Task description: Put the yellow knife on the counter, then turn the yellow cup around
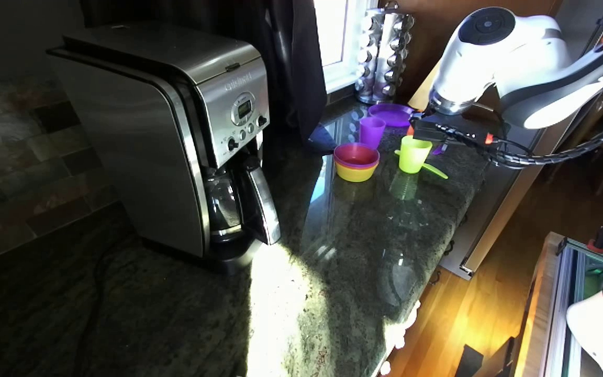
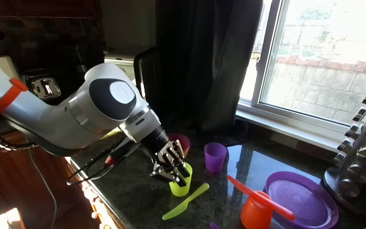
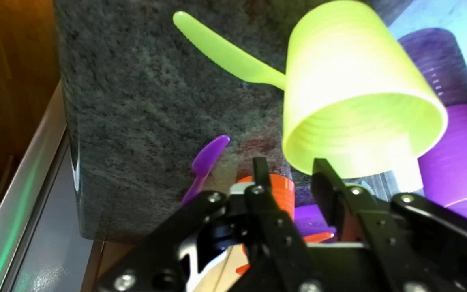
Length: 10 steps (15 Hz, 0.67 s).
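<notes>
The yellow cup (image 1: 415,156) stands upright on the dark speckled counter (image 2: 132,197), mouth up; its open rim faces me in the wrist view (image 3: 339,73). The yellow knife (image 2: 184,203) lies flat on the counter close beside the cup. In the wrist view the knife (image 3: 229,52) shows its blade, and its handle runs behind the cup. My gripper (image 2: 183,177) is at the cup's rim. In the wrist view its fingers (image 3: 291,164) are apart with nothing between them, and one finger overlaps the rim; I cannot tell if it touches.
A purple cup (image 2: 214,156) and stacked bowls (image 1: 355,163) stand near the yellow cup. An orange cup (image 2: 255,211) with an orange knife (image 2: 267,202) across it stands by a purple plate (image 2: 300,200). A purple utensil (image 3: 209,158) lies nearer the counter's edge. A coffee maker (image 1: 176,141) stands farther along.
</notes>
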Available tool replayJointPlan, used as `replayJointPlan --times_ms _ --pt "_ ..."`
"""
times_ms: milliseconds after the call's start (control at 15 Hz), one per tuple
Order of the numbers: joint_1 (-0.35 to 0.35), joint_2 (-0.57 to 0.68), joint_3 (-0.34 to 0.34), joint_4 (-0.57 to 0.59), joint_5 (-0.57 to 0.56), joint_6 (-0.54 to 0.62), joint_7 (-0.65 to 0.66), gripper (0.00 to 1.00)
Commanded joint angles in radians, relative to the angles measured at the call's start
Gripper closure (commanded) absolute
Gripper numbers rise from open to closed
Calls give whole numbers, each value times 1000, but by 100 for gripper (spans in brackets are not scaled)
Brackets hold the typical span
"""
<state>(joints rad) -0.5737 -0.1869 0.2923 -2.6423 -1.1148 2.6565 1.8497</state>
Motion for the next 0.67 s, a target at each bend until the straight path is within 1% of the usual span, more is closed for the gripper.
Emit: replayJointPlan --times_ms 0,133,200,267,333,400,467,533,600 --pt "-4 3 3 5 -9 -1 41 34" --pt "-2 -24 -11 -5 16 21 15 21" --pt "0 -43 -23 -14 40 37 -20 12" --pt "3 -58 -37 -21 67 54 -61 5" --pt "141 -67 -187 -25 77 52 -108 0" --pt "162 -77 -225 -31 112 70 -189 0" --pt "105 -83 -191 -42 163 119 -287 0" --pt "158 -76 -254 -47 190 142 -359 0" --pt "229 -60 -333 -50 221 159 -441 0"
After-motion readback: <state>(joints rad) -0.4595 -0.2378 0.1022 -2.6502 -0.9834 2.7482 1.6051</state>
